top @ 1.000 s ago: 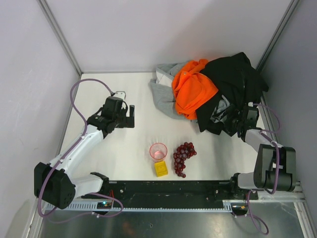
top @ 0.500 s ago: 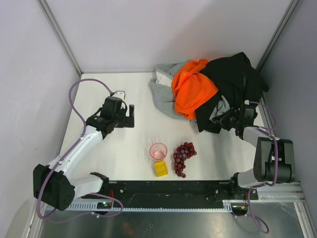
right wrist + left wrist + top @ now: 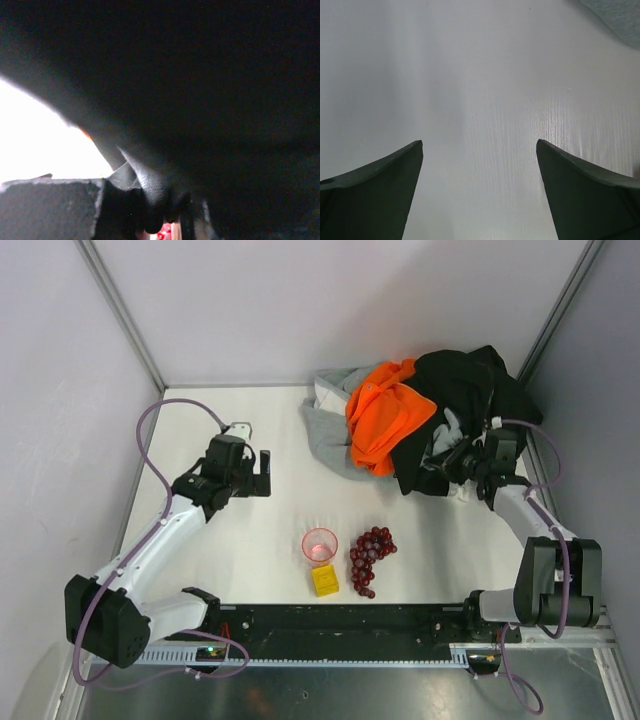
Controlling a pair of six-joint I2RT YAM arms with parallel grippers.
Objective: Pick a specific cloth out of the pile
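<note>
Right jaws deeper under pile [image 3: 420,420], unseen

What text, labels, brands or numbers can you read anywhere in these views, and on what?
None can be read.
The yellow block, the pink cup and the garments in the pile show no legible print from above.
The left wrist view shows mostly bare table; the right wrist view is filled with dark fabric.
</note>
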